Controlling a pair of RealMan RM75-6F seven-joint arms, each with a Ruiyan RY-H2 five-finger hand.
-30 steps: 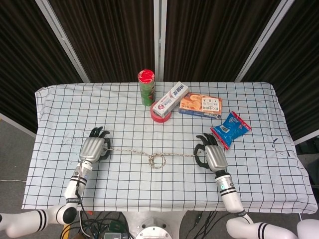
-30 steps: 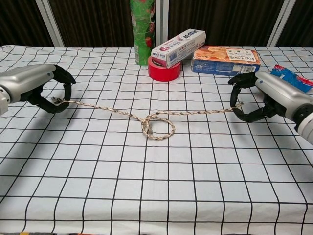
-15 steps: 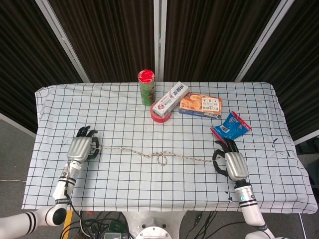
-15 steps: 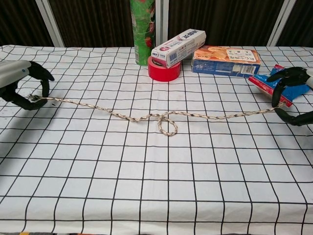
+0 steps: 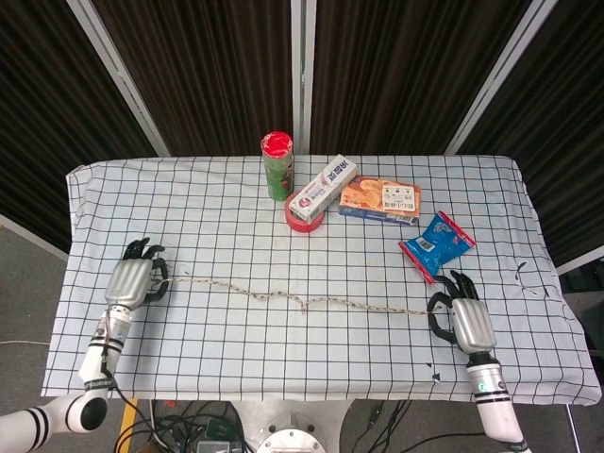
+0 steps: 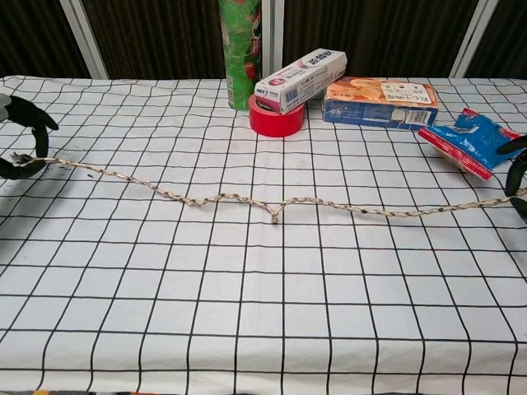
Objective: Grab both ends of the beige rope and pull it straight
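Note:
The beige rope point(image 5: 302, 301) point(image 6: 272, 204) lies stretched across the checked tablecloth, nearly straight, with a small tight kink near its middle. My left hand point(image 5: 132, 281) point(image 6: 18, 136) grips the rope's left end near the table's left edge. At the right, my right hand point(image 5: 464, 321) point(image 6: 519, 169) holds the other end; in the chest view only its fingertips show at the frame edge.
Behind the rope stand a green can with a red lid point(image 5: 277, 165), a red tape roll point(image 5: 304, 219) with a white box point(image 5: 323, 188) on it, an orange box point(image 5: 379, 199) and a blue snack bag point(image 5: 436, 244). The table's front edge point(image 5: 283, 396) lies below the rope.
Both hands have moved outward, left hand further left, right hand further right. The rope's loop at the middle has tightened into a small kink and the rope lies nearly straight.

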